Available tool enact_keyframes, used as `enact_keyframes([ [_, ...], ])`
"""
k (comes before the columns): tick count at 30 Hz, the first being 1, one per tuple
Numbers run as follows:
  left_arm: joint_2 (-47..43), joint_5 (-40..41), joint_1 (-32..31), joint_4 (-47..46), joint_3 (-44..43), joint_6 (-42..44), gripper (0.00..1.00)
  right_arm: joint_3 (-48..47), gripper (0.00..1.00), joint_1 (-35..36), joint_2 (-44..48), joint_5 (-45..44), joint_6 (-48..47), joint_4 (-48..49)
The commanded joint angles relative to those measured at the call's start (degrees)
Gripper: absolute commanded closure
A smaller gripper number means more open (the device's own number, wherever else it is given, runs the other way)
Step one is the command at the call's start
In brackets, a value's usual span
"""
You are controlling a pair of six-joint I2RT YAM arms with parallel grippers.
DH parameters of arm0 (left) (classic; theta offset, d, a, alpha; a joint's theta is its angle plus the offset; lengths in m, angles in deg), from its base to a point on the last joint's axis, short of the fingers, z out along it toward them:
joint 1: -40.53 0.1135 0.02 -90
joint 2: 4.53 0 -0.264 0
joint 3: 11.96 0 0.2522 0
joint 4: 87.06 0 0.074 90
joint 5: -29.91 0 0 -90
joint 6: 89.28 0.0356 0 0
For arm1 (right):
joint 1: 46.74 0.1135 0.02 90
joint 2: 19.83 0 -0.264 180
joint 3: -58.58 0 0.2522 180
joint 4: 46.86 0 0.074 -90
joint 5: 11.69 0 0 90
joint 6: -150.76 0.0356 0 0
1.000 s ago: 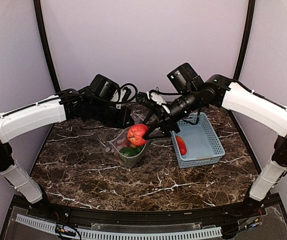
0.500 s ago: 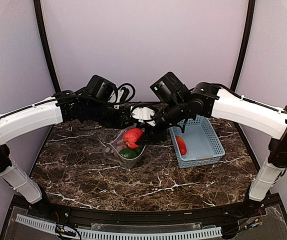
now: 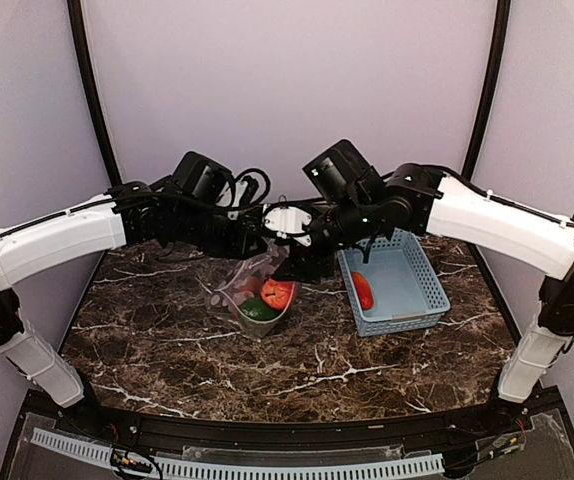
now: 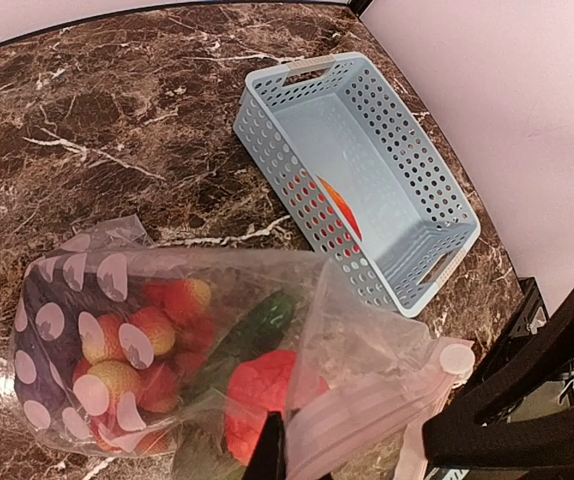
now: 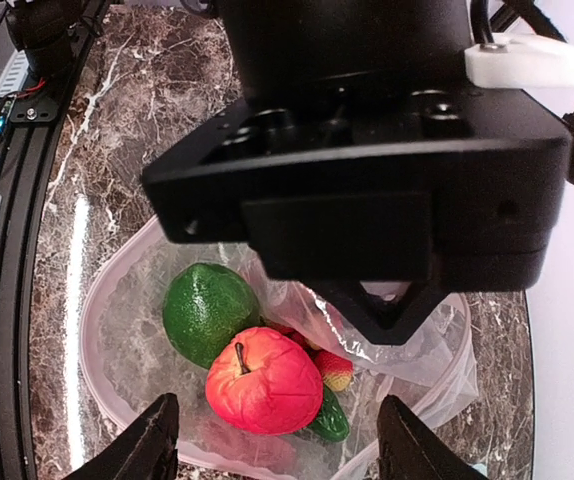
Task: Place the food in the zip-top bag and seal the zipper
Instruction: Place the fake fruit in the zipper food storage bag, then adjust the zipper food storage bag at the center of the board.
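The zip-top bag (image 3: 235, 292) stands open on the table. My left gripper (image 3: 259, 240) is shut on its upper edge and holds the mouth up. In the left wrist view its tip (image 4: 271, 455) pinches the film next to the pale zipper (image 4: 367, 425). Inside lie the red apple (image 5: 264, 380), the green avocado-like piece (image 5: 207, 312), the cucumber (image 5: 327, 418) and the red berries (image 4: 127, 350). My right gripper (image 3: 290, 270) hovers just above the mouth, open and empty (image 5: 287, 445). The red-orange pepper (image 3: 363, 290) lies in the basket.
The light-blue lattice basket (image 3: 409, 300) stands right of the bag, holding only the pepper (image 4: 339, 207). The two wrists are close together over the bag. Dark marble table runs forward to a black front rail.
My right gripper carried the apple down into the bag's mouth and let it go. The apple now rests inside the bag. The left gripper kept its hold.
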Motion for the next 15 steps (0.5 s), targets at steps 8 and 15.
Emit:
enact_keyframes([
  [8, 1.61, 7.63, 1.95, 16.62, -18.87, 8.34, 0.99, -8.58, 0.35, -9.21, 8.59, 8.07, 5.59, -3.83],
  [15, 10.97, -2.95, 1.49, 23.66, -12.84, 10.26, 0.99, 9.17, 0.35, -23.78, 15.59, 12.79, 5.86, 0.58],
])
